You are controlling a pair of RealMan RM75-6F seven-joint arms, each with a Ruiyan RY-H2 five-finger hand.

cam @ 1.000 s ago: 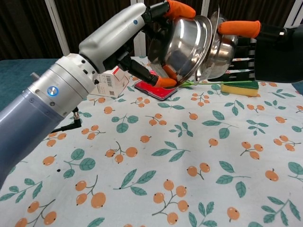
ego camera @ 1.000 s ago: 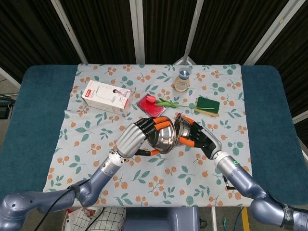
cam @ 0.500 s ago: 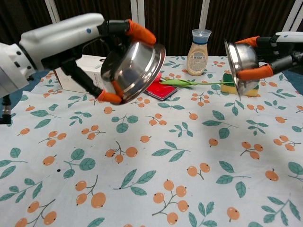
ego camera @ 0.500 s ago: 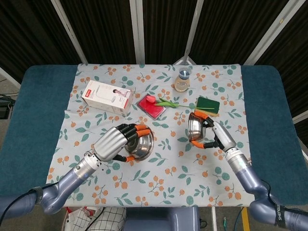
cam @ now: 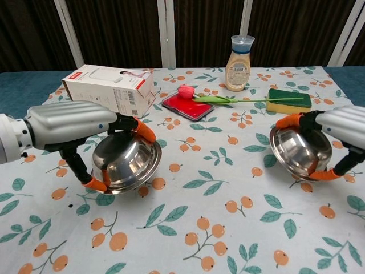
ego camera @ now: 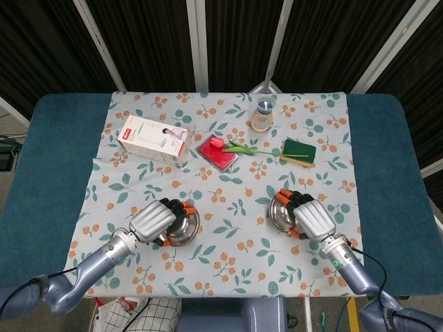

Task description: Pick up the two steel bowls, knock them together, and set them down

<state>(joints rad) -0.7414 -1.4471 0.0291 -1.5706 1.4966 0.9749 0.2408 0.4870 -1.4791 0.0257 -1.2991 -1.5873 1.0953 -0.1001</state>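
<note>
The left hand point(cam: 71, 127) had its orange-tipped fingers point(cam: 143, 129) hooked over the far rim of the left steel bowl point(cam: 126, 162), with the thumb tip point(cam: 96, 184) under the near rim, so the bowl was gripped and tilted with its opening facing down toward the table. Whether its base touched the tablecloth point(cam: 228, 228) could not be told. The right hand point(cam: 342, 128) gripped the right steel bowl point(cam: 299, 151) the same way, fingers point(cam: 288, 121) over the upper rim and thumb point(cam: 325, 174) below it, the bowl also tipped with its opening down. In the head view the left hand point(ego camera: 154, 218) and left bowl point(ego camera: 181, 228) sat well apart from the right hand point(ego camera: 313, 220) and right bowl point(ego camera: 282, 211), both low over the cloth.

Beyond the left fingers lay a white box point(cam: 108, 88). Further back, between the two hands, were a red pad point(cam: 188, 106) with a tulip point(cam: 222, 99) across it and a bottle point(cam: 239, 56). Beyond the right fingers lay a green and yellow sponge point(cam: 290, 100).
</note>
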